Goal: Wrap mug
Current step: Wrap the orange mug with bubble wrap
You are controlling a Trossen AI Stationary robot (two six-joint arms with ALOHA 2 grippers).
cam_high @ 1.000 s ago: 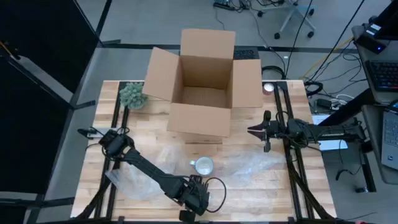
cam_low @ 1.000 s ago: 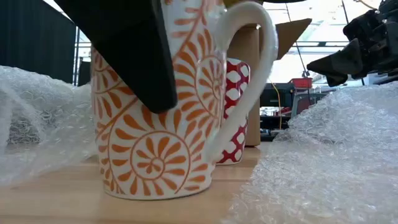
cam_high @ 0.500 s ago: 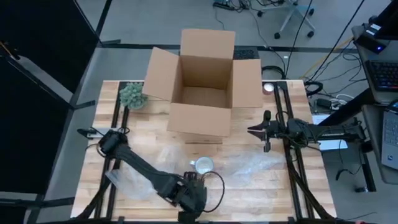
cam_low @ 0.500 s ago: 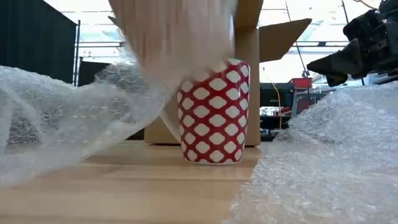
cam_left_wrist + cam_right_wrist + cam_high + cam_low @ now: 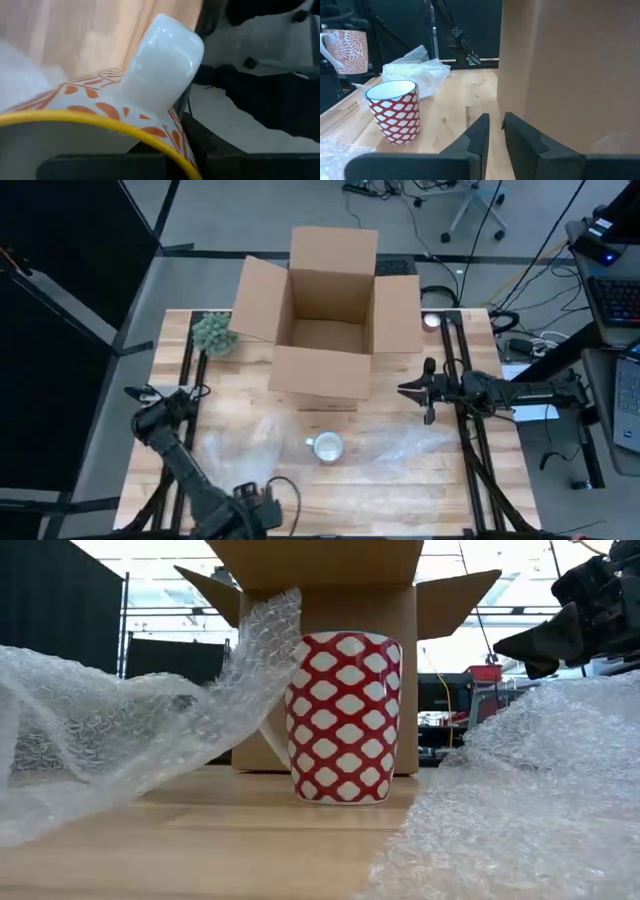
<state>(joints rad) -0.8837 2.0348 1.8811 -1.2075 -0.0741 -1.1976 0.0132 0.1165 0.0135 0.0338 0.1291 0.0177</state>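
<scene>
In the high view the left arm has swung back from the middle of the light wooden tabletop (image 5: 470, 480) to about 7 o'clock, where the left hand (image 5: 256, 502) sits at the near edge. The red-and-white lattice-patterned mug (image 5: 327, 447) stands alone just toward 6 o'clock of centre, between a crumpled clear bubble-wrap sheet (image 5: 237, 448) at its 9 o'clock and a second clear bubble-wrap sheet (image 5: 412, 442) at its 3 o'clock. The open brown cardboard box (image 5: 325, 320) is at 12 o'clock. The right hand (image 5: 425, 390) waits at 3 o'clock. In the low view the patterned mug that filled the foreground a second ago is gone. Only the red mug remains, upright on the wood, with the left sheet's raised edge leaning against its side. In the left wrist view the orange-spiral white ceramic mug (image 5: 161, 62) fills the picture, its yellow rim and handle right at the camera, so the left hand seems clenched on it. In the right wrist view that mug hangs in the air well beyond the red one, and the right hand's own fingers (image 5: 479, 134) are drawn nearly together on nothing. Judged from this, one mug has been cleared aside, and no mug is wrapped yet.
</scene>
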